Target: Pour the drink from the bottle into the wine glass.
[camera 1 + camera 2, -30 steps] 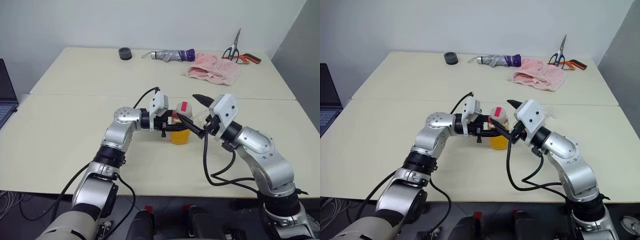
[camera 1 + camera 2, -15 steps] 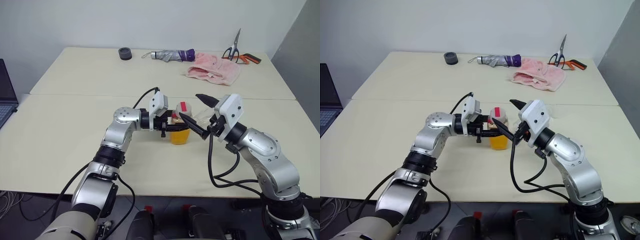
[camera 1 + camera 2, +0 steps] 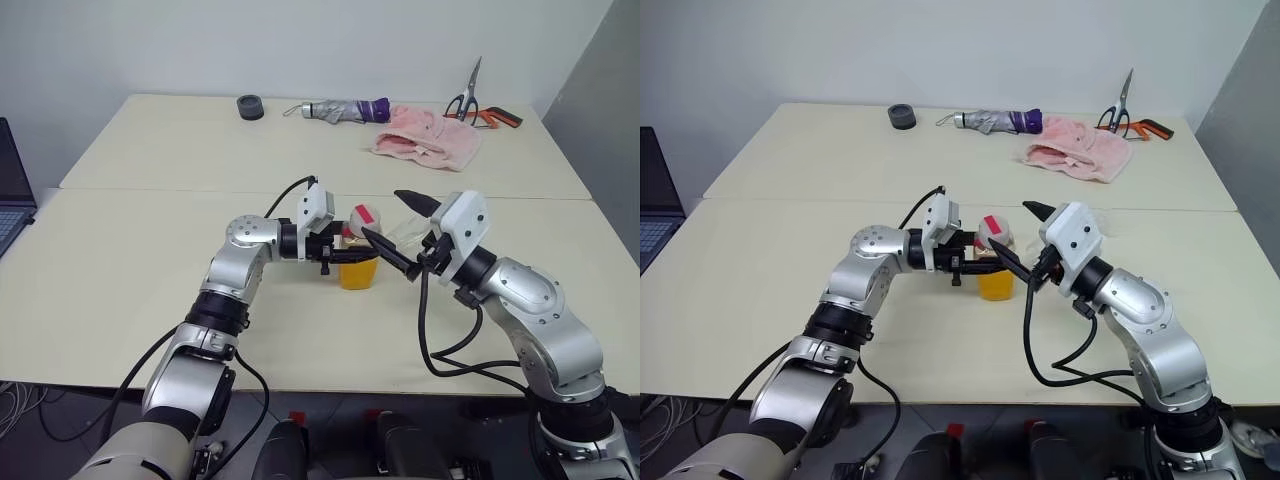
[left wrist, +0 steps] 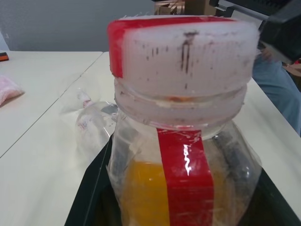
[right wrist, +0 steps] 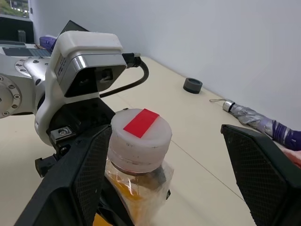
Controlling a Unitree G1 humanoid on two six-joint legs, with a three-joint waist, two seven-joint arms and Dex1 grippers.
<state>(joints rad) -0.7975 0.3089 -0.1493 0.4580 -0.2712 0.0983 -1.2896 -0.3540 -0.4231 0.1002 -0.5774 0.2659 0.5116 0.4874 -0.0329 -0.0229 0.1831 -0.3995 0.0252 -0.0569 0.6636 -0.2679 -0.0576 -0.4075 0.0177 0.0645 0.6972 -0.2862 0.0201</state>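
The bottle (image 3: 360,262) is held upright above the table (image 3: 120,270), its lower half filled with the orange drink (image 3: 360,273). Its white cap (image 5: 140,134) carries a red strip. My left gripper (image 3: 338,252) reaches in from the left and is shut on the bottle's body (image 4: 183,155). My right gripper (image 3: 381,213) is open beside the cap on the right, one finger (image 5: 80,179) close to the bottle, touching nothing that I can see. A clear shape that looks like the wine glass (image 3: 404,235) sits just behind the right fingers, mostly hidden.
At the far side of the table lie a black round object (image 3: 250,106), a folded umbrella (image 3: 345,109), a pink cloth (image 3: 428,137) and scissors (image 3: 470,100). A laptop (image 3: 12,195) sits at the left edge. A seam (image 3: 150,189) runs across the tabletop.
My right forearm has edged slightly to the right. The left gripper and the bottle have kept their places.
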